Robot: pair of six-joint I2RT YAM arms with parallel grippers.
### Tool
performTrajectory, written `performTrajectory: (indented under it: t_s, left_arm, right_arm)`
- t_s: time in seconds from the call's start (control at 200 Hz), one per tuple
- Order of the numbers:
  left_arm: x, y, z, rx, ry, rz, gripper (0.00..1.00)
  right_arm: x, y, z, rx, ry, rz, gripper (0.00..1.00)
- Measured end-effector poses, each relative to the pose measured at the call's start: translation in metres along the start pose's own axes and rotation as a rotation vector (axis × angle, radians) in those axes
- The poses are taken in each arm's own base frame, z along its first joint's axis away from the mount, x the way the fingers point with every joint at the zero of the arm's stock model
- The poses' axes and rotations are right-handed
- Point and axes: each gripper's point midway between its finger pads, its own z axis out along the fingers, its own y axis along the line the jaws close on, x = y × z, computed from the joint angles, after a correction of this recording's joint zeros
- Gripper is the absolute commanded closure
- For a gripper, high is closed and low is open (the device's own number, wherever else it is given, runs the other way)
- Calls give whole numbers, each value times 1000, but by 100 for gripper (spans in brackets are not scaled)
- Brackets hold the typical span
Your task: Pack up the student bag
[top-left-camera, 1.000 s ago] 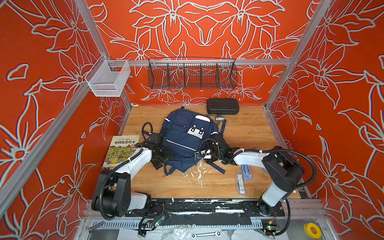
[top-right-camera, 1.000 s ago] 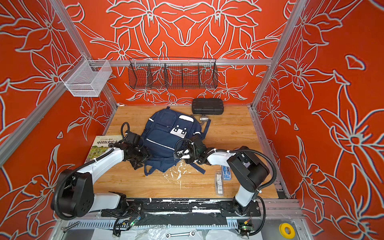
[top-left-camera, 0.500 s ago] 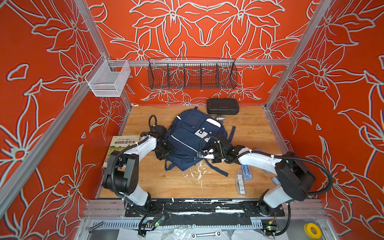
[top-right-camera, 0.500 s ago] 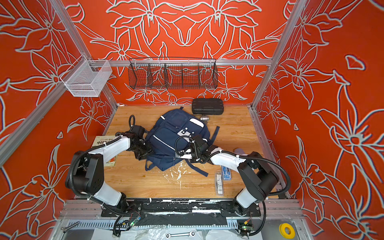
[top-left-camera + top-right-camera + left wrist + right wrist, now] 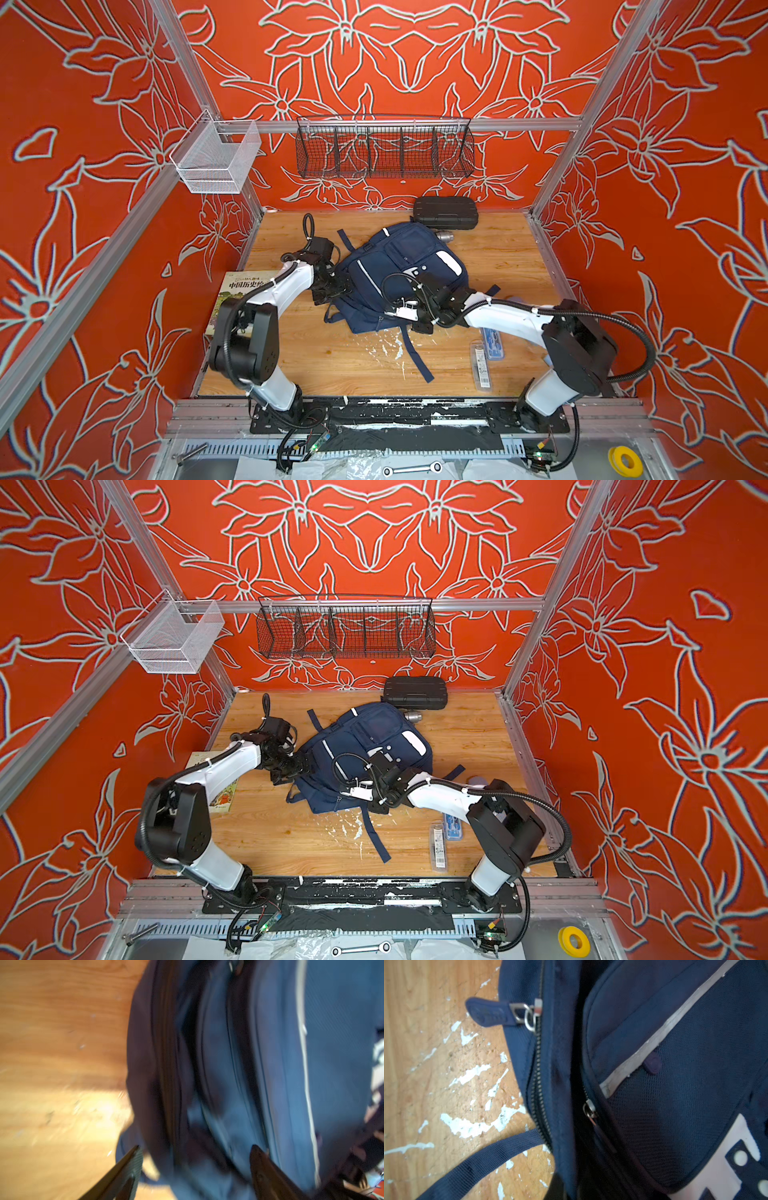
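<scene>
1. The student bag (image 5: pixel 399 266) lies front-up around the middle of the wooden table (image 5: pixel 332 365). Its far corner is just beside the black case (image 5: pixel 445 212) at the back wall, and one strap (image 5: pixel 415 357) trails toward the front edge.
2. My left gripper (image 5: pixel 195 1148) sits at the bag's left side with its fingers (image 5: pixel 128 1167) spread wide and folds of fabric between them. The wrist view is blurred, so I cannot tell whether they press on it.
3. My right gripper (image 5: pixel 409 313) rests on the bag's near edge, closed tight. I cannot see what it pinches, if anything.
4. A book (image 5: pixel 241 291) lies at the table's left edge, and a clear box (image 5: pixel 480 365) lies near the front right.
</scene>
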Motion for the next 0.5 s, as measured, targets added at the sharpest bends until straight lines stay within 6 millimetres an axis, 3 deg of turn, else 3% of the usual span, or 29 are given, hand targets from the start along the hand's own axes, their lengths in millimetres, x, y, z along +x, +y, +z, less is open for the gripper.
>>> performTrajectory:
  t_s: [0.115, 0.25, 0.355, 0.5]
  left_arm:
    - [18, -7, -27, 23, -51, 66, 21]
    - [50, -22, -45, 89, -89, 176, 29]
    - [77, -37, -47, 144, -79, 274, 34]
    - [96, -58, -37, 201, -50, 371, 39]
  right_arm:
    - [-5, -3, 0, -18, -3, 47, 98]
    - [-10, -6, -2, -58, -10, 92, 100]
    - [-13, -5, -3, -82, -21, 103, 100]
    - [-15, -5, -5, -99, -28, 110, 100]
